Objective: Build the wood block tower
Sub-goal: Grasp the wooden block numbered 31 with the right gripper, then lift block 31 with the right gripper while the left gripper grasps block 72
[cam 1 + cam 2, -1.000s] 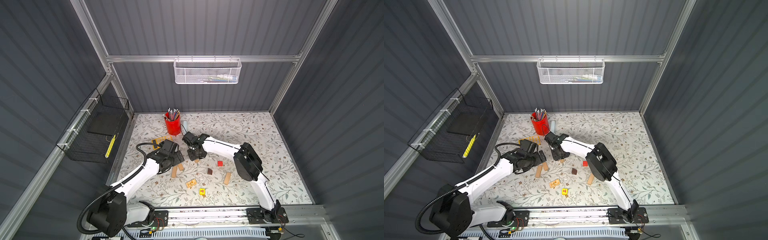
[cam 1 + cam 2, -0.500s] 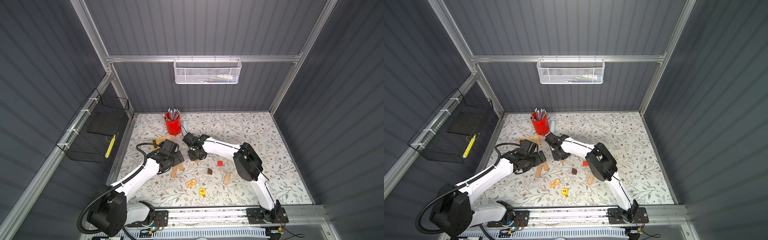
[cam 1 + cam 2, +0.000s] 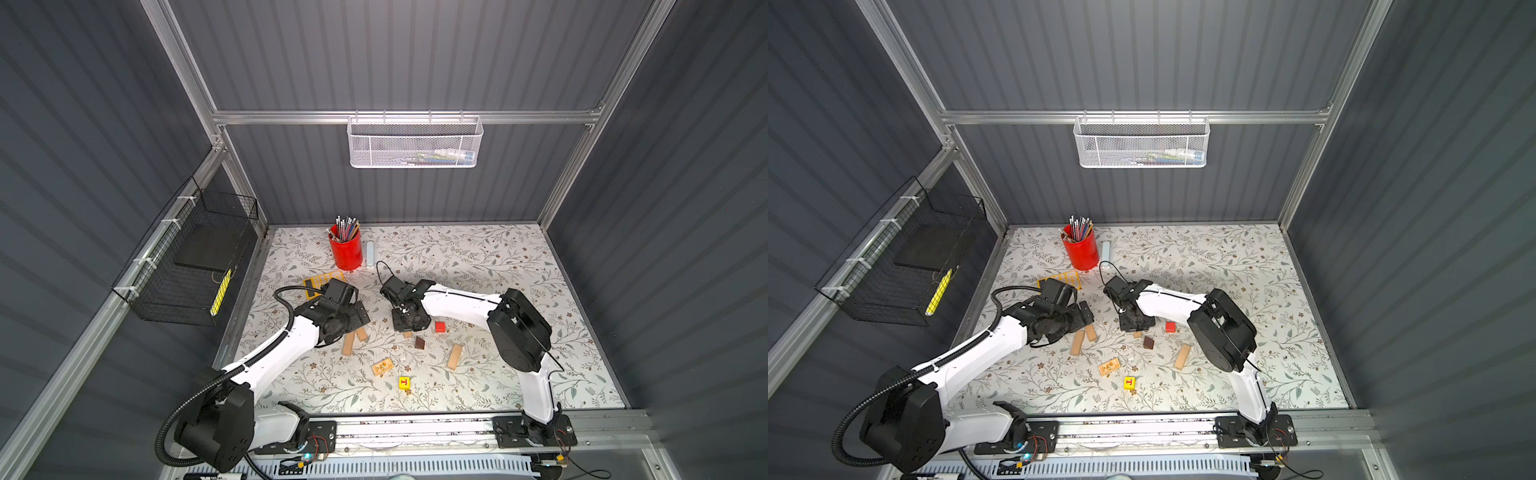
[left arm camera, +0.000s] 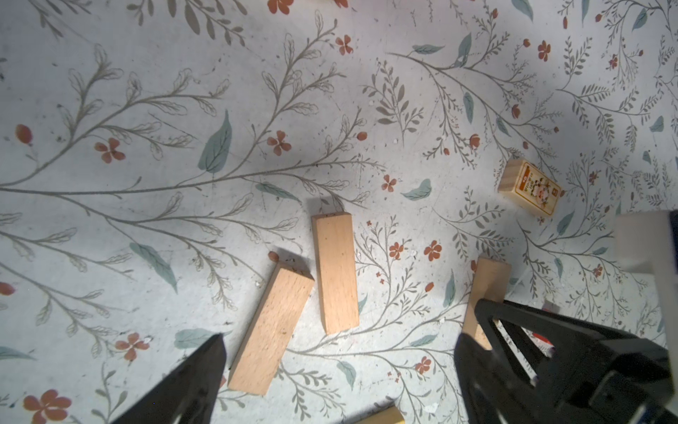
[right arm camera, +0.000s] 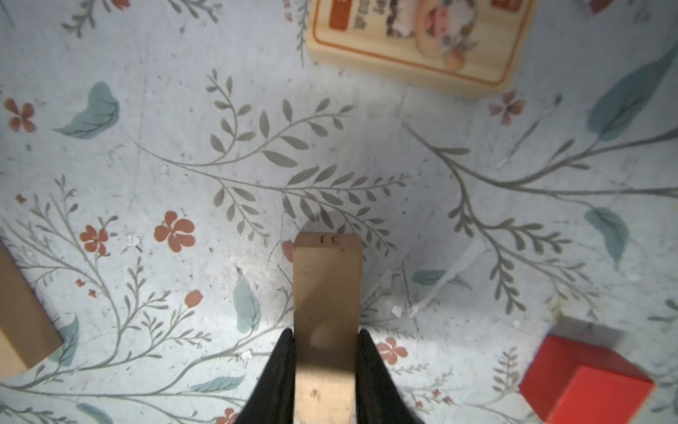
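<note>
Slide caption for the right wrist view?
Right pincer shut on a tan plank; red cube and printed block lie nearby.

Plank (image 5: 326, 293), end face: small dark stamped number, reads 31, right wrist view. Yellow cube (image 3: 1130, 382), upper face: a single red capital, looks like a T, seen in a top view. Printed block (image 5: 418, 36): orange-bordered label with a picture and lines of print, too blurred to read
</note>
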You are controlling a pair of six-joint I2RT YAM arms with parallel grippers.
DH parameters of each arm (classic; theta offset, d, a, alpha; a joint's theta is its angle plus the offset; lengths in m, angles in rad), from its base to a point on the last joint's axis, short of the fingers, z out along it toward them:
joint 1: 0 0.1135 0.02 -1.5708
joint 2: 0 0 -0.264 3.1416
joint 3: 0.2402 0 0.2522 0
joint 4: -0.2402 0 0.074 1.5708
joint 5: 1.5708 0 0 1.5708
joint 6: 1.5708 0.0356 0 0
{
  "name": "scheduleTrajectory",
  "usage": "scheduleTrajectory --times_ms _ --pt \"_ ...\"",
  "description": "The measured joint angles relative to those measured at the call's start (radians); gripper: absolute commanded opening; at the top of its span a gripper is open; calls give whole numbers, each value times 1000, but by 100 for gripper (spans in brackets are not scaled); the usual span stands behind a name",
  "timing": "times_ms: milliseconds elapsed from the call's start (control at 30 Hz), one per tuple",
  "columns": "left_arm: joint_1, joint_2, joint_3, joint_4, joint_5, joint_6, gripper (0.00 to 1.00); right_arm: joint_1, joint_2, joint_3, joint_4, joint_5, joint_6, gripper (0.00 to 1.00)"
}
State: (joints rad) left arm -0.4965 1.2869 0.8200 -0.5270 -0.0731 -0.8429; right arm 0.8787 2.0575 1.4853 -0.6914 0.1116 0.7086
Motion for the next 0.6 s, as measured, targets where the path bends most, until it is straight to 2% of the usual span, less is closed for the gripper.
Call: scheduleTrajectory --times_ms 367,600 --pt "0 14 0 5 11 5 89 1 -1 -3 9 -4 44 27" --pt "0 30 21 3 21 20 85 1 0 -2 10 -25 43 38"
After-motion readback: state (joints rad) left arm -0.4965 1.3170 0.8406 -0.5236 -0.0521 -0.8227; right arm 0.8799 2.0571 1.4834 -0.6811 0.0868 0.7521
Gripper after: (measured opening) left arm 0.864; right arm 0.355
